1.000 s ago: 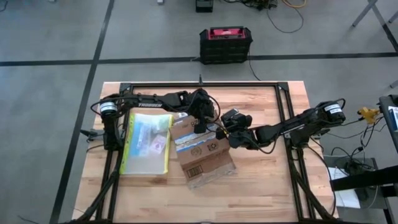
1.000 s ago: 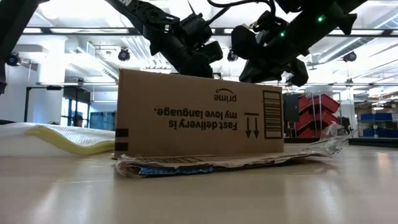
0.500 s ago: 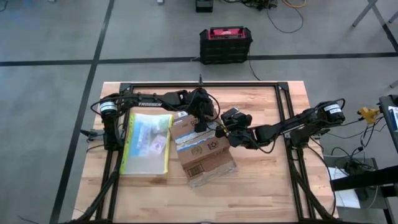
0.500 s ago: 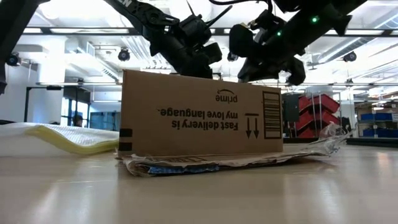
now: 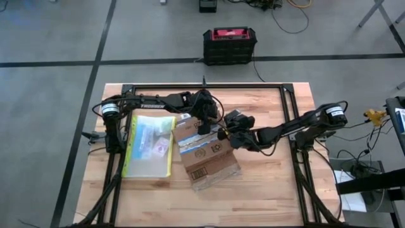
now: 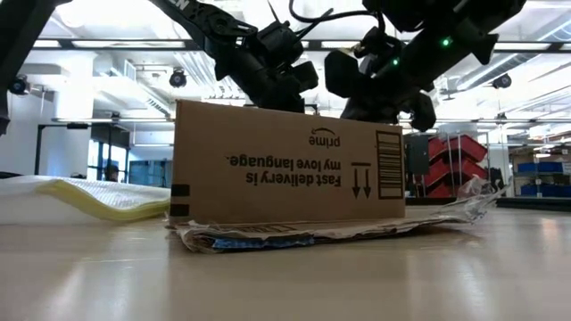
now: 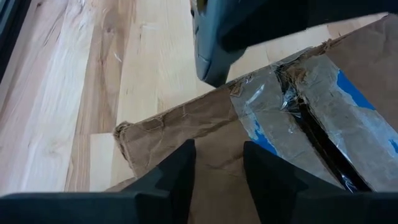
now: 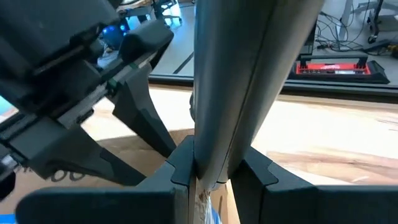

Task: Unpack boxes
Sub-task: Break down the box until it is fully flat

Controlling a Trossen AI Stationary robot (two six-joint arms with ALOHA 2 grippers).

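Even overhead light on table; bright ceiling glare in low view; close tabletop blurred; wrist views soft, fingers dark.

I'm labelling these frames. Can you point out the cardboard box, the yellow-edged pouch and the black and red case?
box (image 5: 205, 155), high view, on its top face.
pouch (image 5: 150, 145), high view, on its clear middle.
case (image 5: 230, 44), high view, on its red lid.

arms: black | cables: black | lettering: white TROSSEN
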